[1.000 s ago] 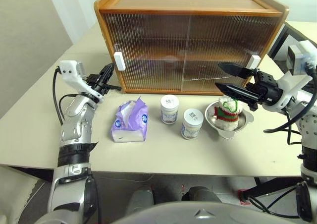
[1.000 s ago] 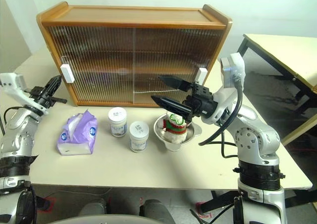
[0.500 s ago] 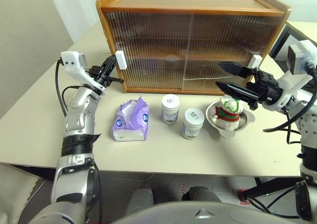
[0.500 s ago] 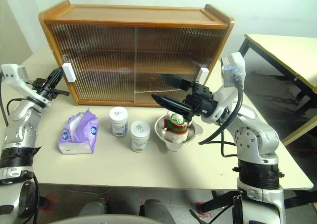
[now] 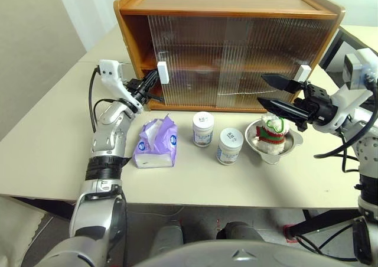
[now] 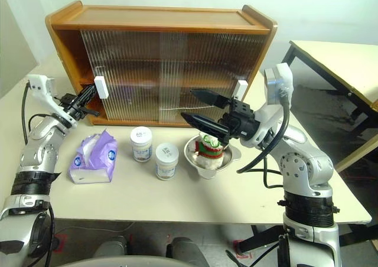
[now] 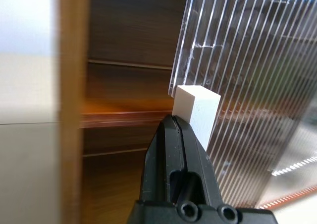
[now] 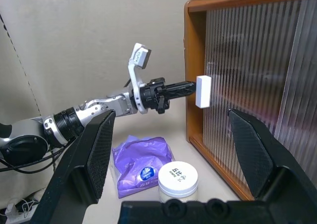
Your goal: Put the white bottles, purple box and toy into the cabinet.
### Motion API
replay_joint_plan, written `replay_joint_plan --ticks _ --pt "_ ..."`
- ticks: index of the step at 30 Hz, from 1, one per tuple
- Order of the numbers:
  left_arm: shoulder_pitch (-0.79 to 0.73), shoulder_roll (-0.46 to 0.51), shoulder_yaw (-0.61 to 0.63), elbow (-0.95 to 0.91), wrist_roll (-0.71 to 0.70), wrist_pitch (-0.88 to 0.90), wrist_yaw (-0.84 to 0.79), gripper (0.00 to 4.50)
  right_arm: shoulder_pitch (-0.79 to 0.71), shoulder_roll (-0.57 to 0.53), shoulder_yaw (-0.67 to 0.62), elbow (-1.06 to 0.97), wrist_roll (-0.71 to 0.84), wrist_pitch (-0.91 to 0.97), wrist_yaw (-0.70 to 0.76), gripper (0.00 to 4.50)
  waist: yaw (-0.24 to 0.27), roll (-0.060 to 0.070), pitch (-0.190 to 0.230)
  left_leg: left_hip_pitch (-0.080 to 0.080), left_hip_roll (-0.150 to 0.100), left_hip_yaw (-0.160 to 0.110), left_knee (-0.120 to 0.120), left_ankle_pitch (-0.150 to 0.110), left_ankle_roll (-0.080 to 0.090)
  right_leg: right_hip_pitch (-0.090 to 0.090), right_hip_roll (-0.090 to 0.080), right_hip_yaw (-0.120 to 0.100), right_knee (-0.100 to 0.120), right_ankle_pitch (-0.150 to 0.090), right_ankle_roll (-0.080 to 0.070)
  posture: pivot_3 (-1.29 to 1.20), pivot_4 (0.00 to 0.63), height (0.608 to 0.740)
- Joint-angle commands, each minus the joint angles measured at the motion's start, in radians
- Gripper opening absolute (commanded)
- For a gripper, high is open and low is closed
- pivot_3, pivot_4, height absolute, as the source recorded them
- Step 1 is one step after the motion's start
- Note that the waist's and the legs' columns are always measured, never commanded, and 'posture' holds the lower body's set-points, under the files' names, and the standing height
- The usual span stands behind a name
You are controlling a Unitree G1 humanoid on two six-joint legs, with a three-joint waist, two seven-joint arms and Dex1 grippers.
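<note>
Four things wait on the tabletop [image 5: 47,155], none yet inside the cabinet [image 5: 230,4]. Two white bottles, short round jars with screw lids and blue-printed labels, sit side by side near the middle, one [image 5: 202,129] slightly farther than the other [image 5: 229,147]. Left of them lies the purple box [image 5: 156,143], a soft, crumpled lavender tissue pack with white tissue poking from its top. Right of them, the toy [image 5: 271,134], a fluffy white plush with a red-and-green scarf, sits in a shiny steel bowl [image 5: 293,144].

Beyond them, at the far side, stands the wide wooden cabinet with ribbed translucent sliding doors. Its left door [image 5: 189,60] stands partly slid to the right, leaving a dark gap at the left end where two wooden shelves show.

The left gripper [image 5: 149,84] has its black fingers pressed together, their tips against the left side of that door's white block handle [image 5: 163,72]. The right gripper [image 5: 273,93] hovers above the toy with its fingers spread wide, holding nothing; the right door's white handle [image 5: 303,73] is just beyond it.

Opening the cabinet appears to be the step in hand. The next move likely calls for pushing the handle farther right until the gap is wide enough for the tissue pack, keeping the fingertips from slipping off the smooth block.
</note>
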Motion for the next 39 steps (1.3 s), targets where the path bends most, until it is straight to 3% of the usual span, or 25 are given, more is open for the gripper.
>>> replay_joint_plan --ticks 1,26,39 --pt "-0.025 -0.008 -0.04 0.005 0.013 0.021 -0.037 0.01 0.004 0.0 -0.015 -0.016 0.006 -0.012 -0.006 4.5 -0.002 0.0 0.0 0.0 0.0 0.0 0.0 0.0 0.0 0.0 0.0 0.0 0.0 0.0 0.0 -0.12 0.0 0.74" --pt "-0.208 -0.131 -0.174 0.293 0.097 -0.044 -0.196 0.01 0.05 -0.005 -0.04 -0.069 0.024 -0.013 -0.05 4.5 -0.026 0.0 0.0 -0.002 -0.001 0.0 0.001 0.0 0.002 -0.001 -0.001 0.002 -0.003 0.002 0.006 -0.18 0.0 0.74" --pt "-0.189 -0.132 -0.148 0.272 0.096 -0.056 -0.19 0.01 0.041 0.002 -0.03 -0.058 0.021 -0.015 -0.045 4.5 -0.037 0.0 0.0 -0.005 -0.001 0.0 0.001 0.0 0.003 -0.004 -0.001 0.001 -0.003 0.003 0.009 -0.16 0.0 0.74"
